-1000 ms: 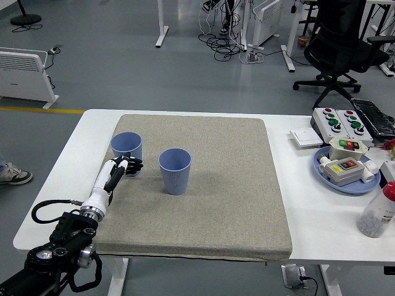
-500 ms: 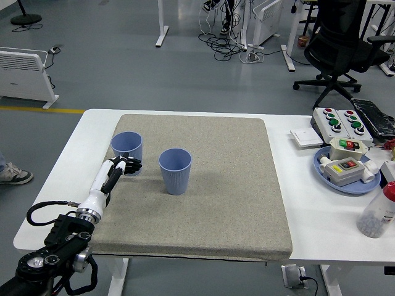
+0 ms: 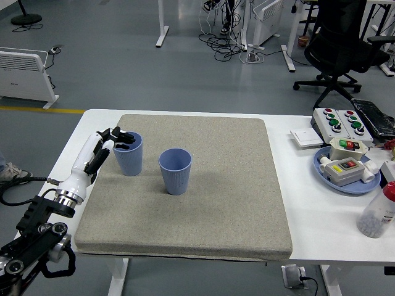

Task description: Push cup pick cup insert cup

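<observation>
Whereas a second ago it lay low beside the left cup's [image 3: 128, 153] base, the left hand [image 3: 110, 143] has risen and swung outward to the cup's rim, black fingers [image 3: 123, 139] curled at the lip; whether they truly grip it I cannot tell. Both blue cups stand upright on the grey mat [image 3: 191, 185], the right cup [image 3: 174, 171] near, apart, unmoved. The arm is cut off by the lower left corner. Beyond the white tabletop [image 3: 308, 216] lie grey floor and an office chair [image 3: 345, 43].
</observation>
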Tool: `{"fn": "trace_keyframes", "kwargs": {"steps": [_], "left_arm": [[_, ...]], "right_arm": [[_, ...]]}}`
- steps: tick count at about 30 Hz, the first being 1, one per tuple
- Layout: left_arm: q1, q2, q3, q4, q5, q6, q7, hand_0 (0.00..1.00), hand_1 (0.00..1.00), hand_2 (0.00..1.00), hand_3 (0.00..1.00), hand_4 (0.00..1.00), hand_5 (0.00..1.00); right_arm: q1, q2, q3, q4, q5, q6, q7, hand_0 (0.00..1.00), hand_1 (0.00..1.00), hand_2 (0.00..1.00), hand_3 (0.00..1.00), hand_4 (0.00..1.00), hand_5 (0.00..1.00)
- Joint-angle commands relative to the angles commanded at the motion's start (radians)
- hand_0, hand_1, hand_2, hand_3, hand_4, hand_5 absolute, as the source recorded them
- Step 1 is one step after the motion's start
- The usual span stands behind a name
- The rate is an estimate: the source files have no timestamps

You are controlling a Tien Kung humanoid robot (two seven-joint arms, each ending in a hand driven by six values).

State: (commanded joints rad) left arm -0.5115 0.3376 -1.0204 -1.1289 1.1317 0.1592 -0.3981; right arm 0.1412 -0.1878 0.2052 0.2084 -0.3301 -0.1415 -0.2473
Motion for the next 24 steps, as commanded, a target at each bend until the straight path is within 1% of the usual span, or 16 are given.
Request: {"fn": "trace_keyframes", "kwargs": {"steps": [2, 3, 5, 7, 8, 9, 10, 12, 13, 14, 15, 17, 18, 20, 21, 24], "left_arm": [[-0.023, 0.006, -0.019, -0.033, 0.09, -0.015, 0.051, 0.687, 0.78, 0.839, 0.801, 0.817, 0.931], [-0.036, 0.008, -0.024, -0.041, 0.134, -0.027, 0.071, 0.826, 0.881, 0.97, 0.919, 0.92, 0.852], [-0.064, 0.013, -0.027, -0.049, 0.212, -0.053, 0.115, 0.826, 0.881, 0.97, 0.919, 0.92, 0.852], [-0.098, 0.017, -0.022, -0.043, 0.296, -0.085, 0.156, 0.826, 0.881, 0.97, 0.919, 0.92, 0.852], [-0.116, 0.019, -0.015, -0.035, 0.342, -0.104, 0.175, 0.899, 0.942, 0.998, 0.987, 0.982, 0.714], [-0.135, 0.02, -0.01, -0.029, 0.381, -0.126, 0.195, 0.899, 0.942, 0.998, 0.987, 0.982, 0.714], [-0.165, 0.023, 0.008, -0.014, 0.426, -0.159, 0.221, 0.899, 0.942, 0.998, 0.987, 0.982, 0.714], [-0.198, 0.024, 0.029, 0.001, 0.504, -0.198, 0.244, 0.899, 0.942, 0.998, 0.987, 0.982, 0.714], [-0.226, 0.024, 0.053, 0.014, 0.55, -0.229, 0.262, 0.899, 0.942, 0.998, 0.987, 0.982, 0.714], [-0.238, 0.023, 0.063, 0.02, 0.595, -0.243, 0.27, 0.899, 0.942, 0.998, 0.987, 0.982, 0.714], [-0.261, 0.021, 0.087, 0.03, 0.634, -0.267, 0.28, 0.898, 0.949, 0.998, 0.998, 0.987, 0.593], [-0.301, 0.014, 0.136, 0.054, 0.708, -0.303, 0.295, 0.898, 0.949, 0.998, 0.998, 0.987, 0.593], [-0.306, 0.013, 0.143, 0.056, 0.72, -0.307, 0.296, 0.898, 0.949, 0.998, 0.998, 0.987, 0.593], [-0.347, 0.0, 0.198, 0.095, 0.742, -0.347, 0.312, 0.898, 0.949, 0.998, 0.998, 0.987, 0.593], [-0.356, -0.003, 0.214, 0.104, 0.743, -0.354, 0.315, 0.913, 0.958, 0.998, 0.998, 0.991, 0.573], [-0.393, -0.019, 0.268, 0.144, 0.776, -0.373, 0.317, 0.913, 0.958, 0.998, 0.998, 0.991, 0.573]], "right_arm": [[-0.002, 0.0, 0.001, 0.0, -0.001, 0.001, -0.001, 0.709, 0.609, 0.691, 0.622, 0.198, 0.549], [-0.003, 0.0, 0.001, 0.0, -0.001, 0.001, -0.002, 0.709, 0.608, 0.691, 0.622, 0.198, 0.543], [-0.005, 0.001, 0.002, 0.0, -0.001, 0.001, -0.003, 0.709, 0.608, 0.691, 0.622, 0.198, 0.543], [-0.008, 0.001, 0.003, 0.0, -0.002, 0.002, -0.004, 0.709, 0.608, 0.691, 0.622, 0.198, 0.543], [-0.009, 0.001, 0.004, 0.0, -0.003, 0.002, -0.004, 0.709, 0.608, 0.691, 0.622, 0.198, 0.543], [-0.01, 0.001, 0.004, 0.0, -0.003, 0.002, -0.005, 0.709, 0.607, 0.691, 0.622, 0.197, 0.545], [-0.012, 0.002, 0.006, 0.0, -0.005, 0.002, -0.006, 0.709, 0.607, 0.691, 0.622, 0.197, 0.545], [-0.014, 0.002, 0.007, 0.0, -0.006, 0.003, -0.006, 0.709, 0.607, 0.691, 0.622, 0.197, 0.545], [-0.016, 0.002, 0.009, 0.001, -0.009, 0.003, -0.007, 0.709, 0.607, 0.691, 0.622, 0.197, 0.545], [-0.016, 0.002, 0.01, 0.001, -0.01, 0.003, -0.007, 0.709, 0.607, 0.691, 0.622, 0.197, 0.545], [-0.018, 0.003, 0.011, 0.001, -0.011, 0.003, -0.008, 0.709, 0.607, 0.691, 0.621, 0.197, 0.547], [-0.02, 0.003, 0.014, 0.001, -0.015, 0.003, -0.009, 0.709, 0.607, 0.691, 0.621, 0.197, 0.547], [-0.02, 0.003, 0.014, 0.001, -0.015, 0.003, -0.009, 0.709, 0.607, 0.691, 0.621, 0.197, 0.547], [-0.022, 0.003, 0.018, 0.001, -0.023, 0.004, -0.011, 0.709, 0.607, 0.691, 0.621, 0.197, 0.547], [-0.023, 0.003, 0.019, 0.002, -0.024, 0.004, -0.012, 0.709, 0.607, 0.691, 0.621, 0.198, 0.544], [-0.024, 0.003, 0.02, 0.002, -0.027, 0.005, -0.012, 0.709, 0.607, 0.691, 0.621, 0.198, 0.544]]}}
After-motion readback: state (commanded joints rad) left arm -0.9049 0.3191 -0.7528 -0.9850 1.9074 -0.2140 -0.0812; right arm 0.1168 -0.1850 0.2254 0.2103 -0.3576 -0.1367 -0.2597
